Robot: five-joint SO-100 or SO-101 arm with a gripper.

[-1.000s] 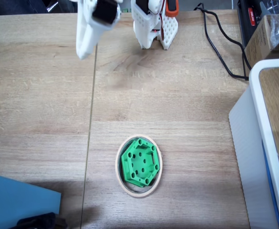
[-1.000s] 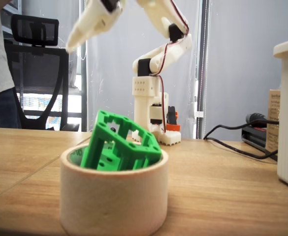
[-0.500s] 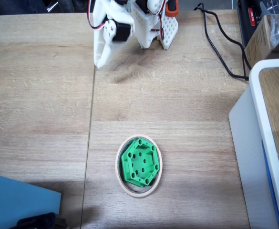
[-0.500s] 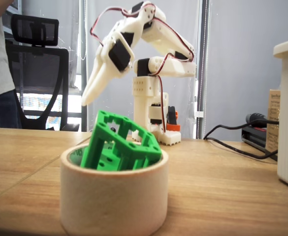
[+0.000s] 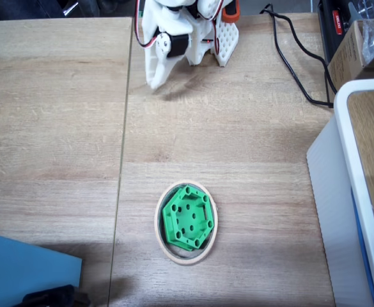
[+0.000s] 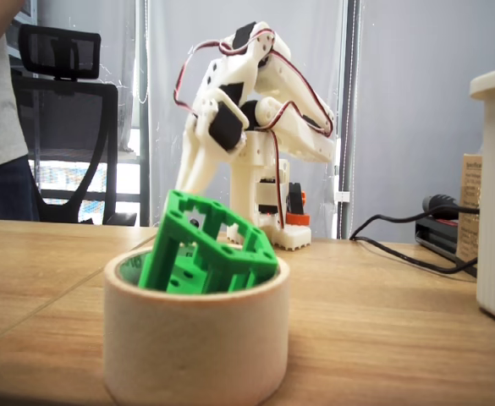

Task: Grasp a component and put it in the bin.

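While the component point(image 5: 187, 217) sits inside the bin point(image 5: 163, 243), tilted so one side rises above the rim in a fixed view from low on the surface point(image 6: 206, 244), the arm is folded back near its base point(image 5: 222, 38) at the far edge. Seen from above, the bin is a beige oval ring on the wooden surface point(image 5: 250, 141), with the green hexagon's holed face turned up and filling most of the ring. The hand point(image 5: 155, 82) points down toward the surface, well apart from the bin and holding nothing; its fingers look close together, though I cannot tell whether they meet. From the low view the hand point(image 6: 186, 180) hangs behind the component. A black cable point(image 5: 295, 70) runs across the surface to the right of the base, and a white-rimmed box point(image 5: 353, 160) stands at the right edge.
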